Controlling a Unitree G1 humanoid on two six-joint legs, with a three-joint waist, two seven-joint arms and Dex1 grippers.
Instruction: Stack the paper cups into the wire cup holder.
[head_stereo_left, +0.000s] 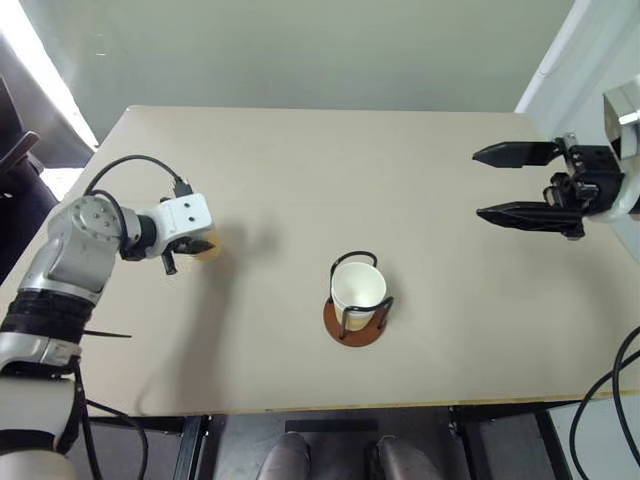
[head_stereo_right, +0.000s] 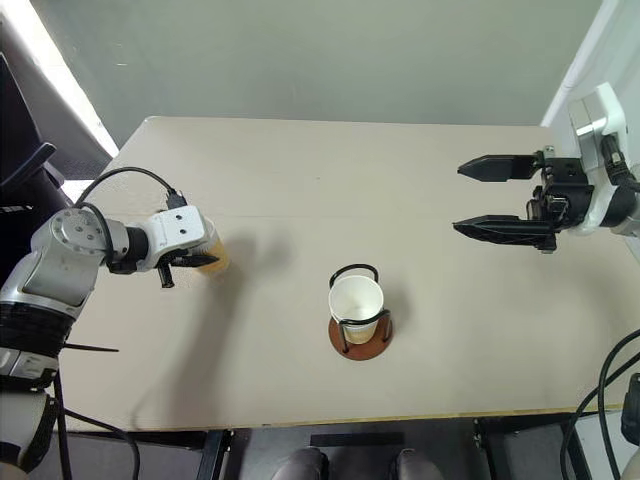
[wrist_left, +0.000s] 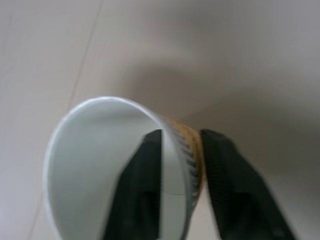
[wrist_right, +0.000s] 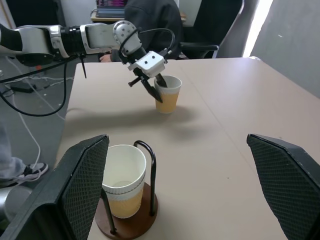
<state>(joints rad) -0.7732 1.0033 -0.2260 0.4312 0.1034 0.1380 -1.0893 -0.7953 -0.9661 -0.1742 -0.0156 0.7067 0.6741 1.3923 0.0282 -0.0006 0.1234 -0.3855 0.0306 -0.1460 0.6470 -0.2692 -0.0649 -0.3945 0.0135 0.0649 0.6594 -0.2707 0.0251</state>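
- The left gripper (wrist_right: 159, 86) has its two black fingers pinched on the wall of a paper cup (wrist_right: 169, 96), one finger inside the white bore and one on the tan outside (the left wrist view shows the rim passing between them).
- That cup stands upright on the table (head_stereo_left: 300, 170), mouth up, toward the table's 9 o'clock side in the head view.
- The right gripper (head_stereo_left: 520, 184) hangs above the table at about 3 o'clock, its fingers spread wide with nothing between them.
- The wire cup holder (head_stereo_left: 355, 308) sits near the table's front edge at roughly 6 o'clock, on its round reddish-brown base; a second cup (head_stereo_left: 357, 290) already stands in it, mouth up.
- From the pinched cup the holder lies toward 4 o'clock, well apart across bare table, and its long axis is vertical (so I judge the cup must be carried upright and lowered straight into the seated one).
- The left arm has the cup, so the move is its own; the right stands about as far from the holder on the other side.
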